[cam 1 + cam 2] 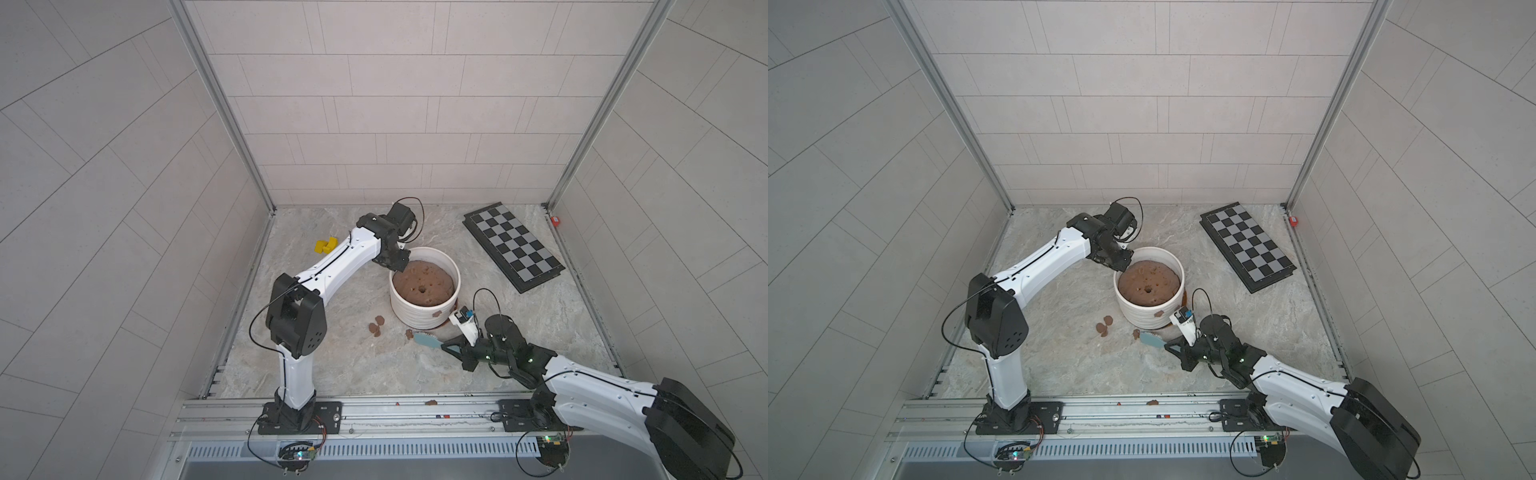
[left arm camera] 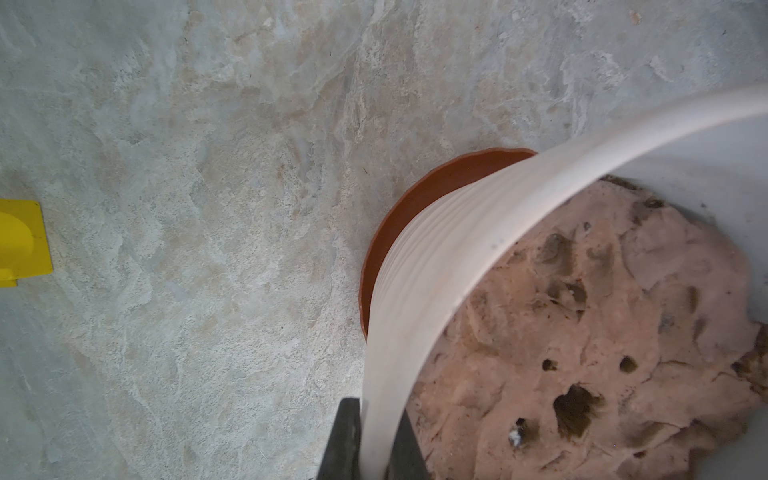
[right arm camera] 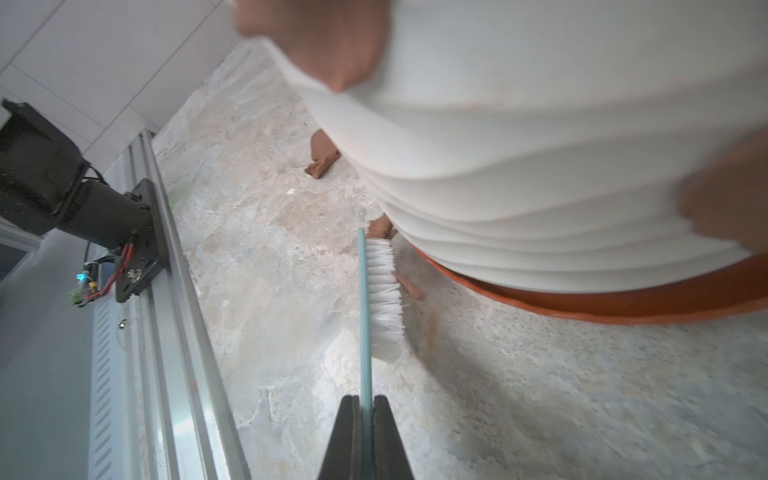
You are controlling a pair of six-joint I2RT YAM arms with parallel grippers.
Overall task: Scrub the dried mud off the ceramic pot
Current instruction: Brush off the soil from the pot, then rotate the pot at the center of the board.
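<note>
Grey marbled desk [image 1: 332, 374] inside a pale tiled booth is carrying the ceramic pot [image 1: 413, 311], a wide white ribbed planter that is sitting on an orange saucer [image 2: 415, 199] near the middle, with a big brown mound [image 1: 423, 284] filling its inside. The left pincer [image 2: 377, 432] is reaching in from the far left and pinching the pot's rim, one finger outside the wall and one inside, closed tight on it. This is probably steadying the pot so that scrubbing is not pushing it around. The right pincer [image 3: 365, 401] is clamping the thin blue handle of a brush [image 3: 384, 299], jaws closed onto it. It is holding the brush low on the near side of the pot, with the white bristles facing the pot wall, just beside the saucer's edge and seemingly not pressing on the wall. A small reddish-brown patch of dried mud [image 1: 436, 314] is showing on the pot's near side, higher than the brush, so the bristles are likely needing to rise to reach it. Some loose lumps [image 1: 377, 325] are lying on the desk near the pot's base, one right by the bristles. A chessboard [image 1: 513, 245] and a yellow block [image 1: 325, 246] are lying well apart from the work, out of the way
</note>
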